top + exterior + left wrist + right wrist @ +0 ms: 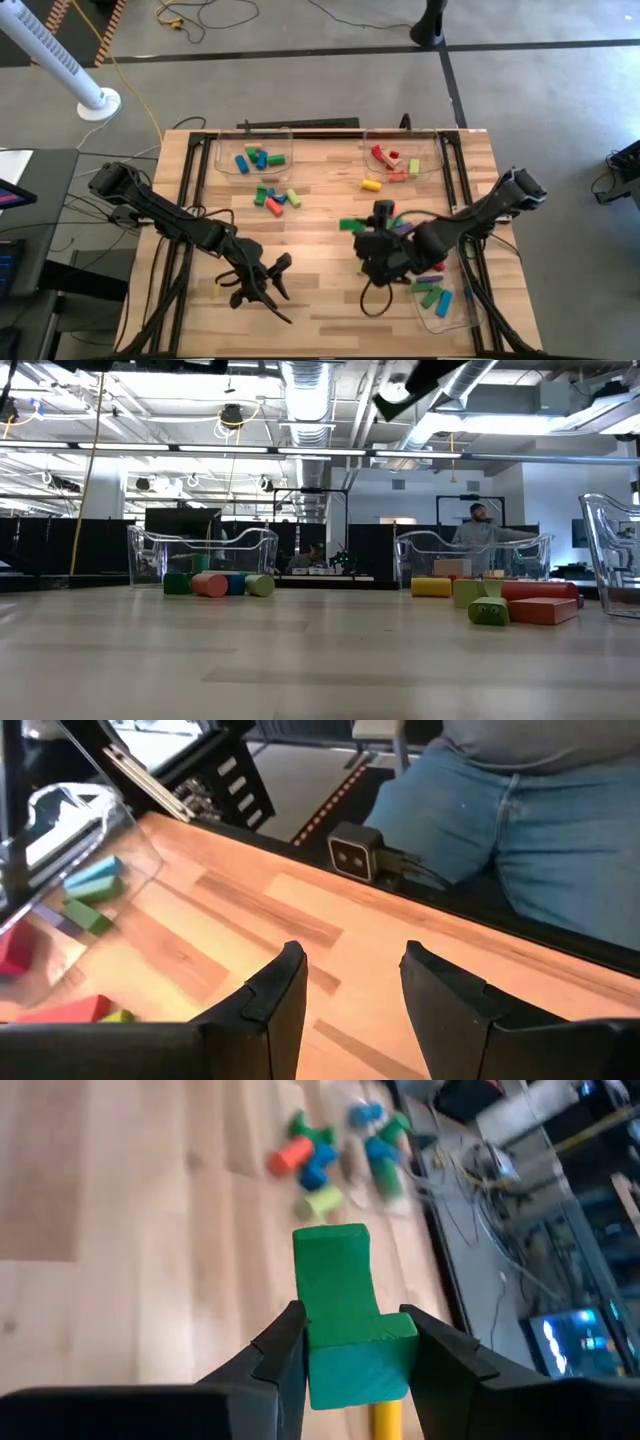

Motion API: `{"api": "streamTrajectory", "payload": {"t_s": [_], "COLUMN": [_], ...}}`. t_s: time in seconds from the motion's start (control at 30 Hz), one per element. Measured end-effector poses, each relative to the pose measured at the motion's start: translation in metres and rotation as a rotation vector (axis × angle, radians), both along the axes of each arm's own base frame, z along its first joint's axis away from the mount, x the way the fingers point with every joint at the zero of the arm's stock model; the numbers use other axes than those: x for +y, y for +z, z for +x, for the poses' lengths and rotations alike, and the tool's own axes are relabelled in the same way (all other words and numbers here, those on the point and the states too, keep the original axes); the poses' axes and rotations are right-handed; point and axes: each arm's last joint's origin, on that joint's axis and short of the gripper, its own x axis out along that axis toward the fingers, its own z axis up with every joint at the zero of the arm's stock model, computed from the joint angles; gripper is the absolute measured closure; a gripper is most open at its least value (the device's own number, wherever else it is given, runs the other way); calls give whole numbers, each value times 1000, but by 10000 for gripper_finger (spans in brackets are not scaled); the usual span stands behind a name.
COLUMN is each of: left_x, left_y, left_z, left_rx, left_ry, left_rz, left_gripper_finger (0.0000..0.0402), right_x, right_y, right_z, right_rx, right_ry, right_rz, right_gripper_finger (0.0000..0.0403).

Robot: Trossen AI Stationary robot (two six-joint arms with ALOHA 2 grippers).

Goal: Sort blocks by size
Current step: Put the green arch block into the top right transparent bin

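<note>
Between the fingers of my right pincer (350,1355) sits a long green block (345,1315), clamped at its near end with most of its length sticking out past the fingertips. Something yellow shows behind it in the view, on the table far below; I cannot tell what it is. From above, that pincer (383,262) hangs over the right half of the table (320,290), close to the clear tray (447,300) at the right edge that already has a few long green and blue pieces in it. Other blocks lie loose in a mixed cluster (277,197) toward the table's middle, more sit in the two far trays, and a yellow cylinder (371,185) lies on its own.

My worry is the overhang: held at one end only, the block could pivot or slip if I swing fast, and its free end could catch the tray wall on the way in.

My left pincer (350,1000) waits well above the bare wood on the left, fingers partly apart and holding nothing; a person in jeans stands beyond the table edge
</note>
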Motion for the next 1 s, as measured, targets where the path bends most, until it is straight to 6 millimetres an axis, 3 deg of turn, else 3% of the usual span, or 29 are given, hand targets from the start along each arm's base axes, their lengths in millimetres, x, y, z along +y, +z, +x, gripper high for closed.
{"api": "streamTrajectory", "payload": {"t_s": [0.27,0.47,1.0], "left_x": [0,1,1], "left_y": [-2,-3,-3], "left_z": [-1,-1,-1], "left_rx": [24,27,27], "left_ry": [0,0,0], "left_rz": [11,13,12], "left_gripper_finger": [246,246,246], "right_x": [-47,-91,-196], "right_y": [18,15,-34], "right_z": [-13,-27,-88], "right_rx": [22,29,44], "right_ry": [-146,-278,-558], "right_rz": [0,16,178], "right_gripper_finger": [243,243,242]}}
